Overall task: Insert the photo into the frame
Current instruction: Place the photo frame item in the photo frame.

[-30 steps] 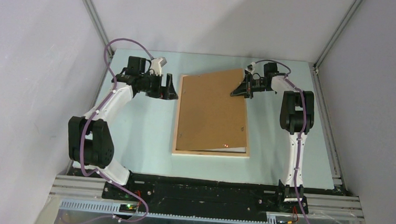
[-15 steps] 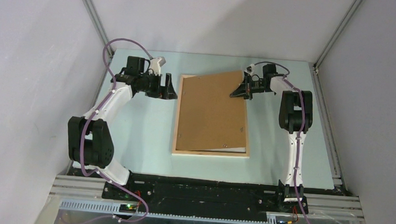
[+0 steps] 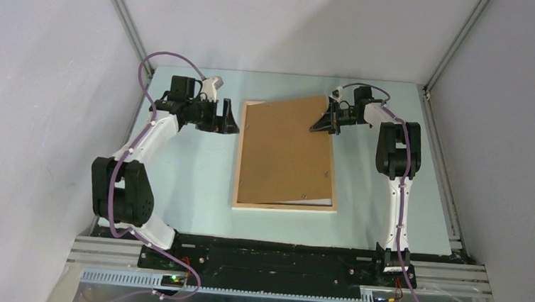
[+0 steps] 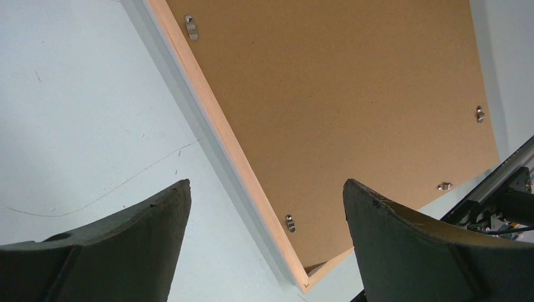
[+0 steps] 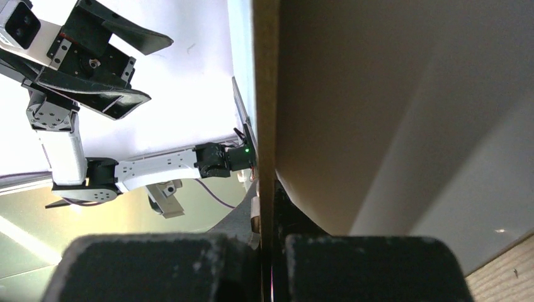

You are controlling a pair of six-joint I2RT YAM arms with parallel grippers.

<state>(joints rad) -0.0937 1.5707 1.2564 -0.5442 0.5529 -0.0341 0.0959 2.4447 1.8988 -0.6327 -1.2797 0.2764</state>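
Note:
The frame [image 3: 282, 207] lies back-up mid-table, pale wood edges showing. A brown backing board [image 3: 286, 152] rests askew on it, its far right corner raised. My right gripper [image 3: 323, 122] is shut on that corner; in the right wrist view the board's edge [image 5: 264, 126] runs straight down between the shut fingers of the right gripper [image 5: 272, 264]. My left gripper [image 3: 233, 120] hangs open off the frame's far left corner, over the bare table. A white sliver [image 3: 312, 201] shows under the board's near edge; whether it is the photo I cannot tell.
Small metal turn clips [image 4: 191, 27] sit along the frame's back. Grey walls and aluminium rails [image 3: 123, 13] close in the pale blue table [image 3: 191, 181] on three sides.
The right gripper, still holding the board's corner, has barely moved. The left arm has not moved.

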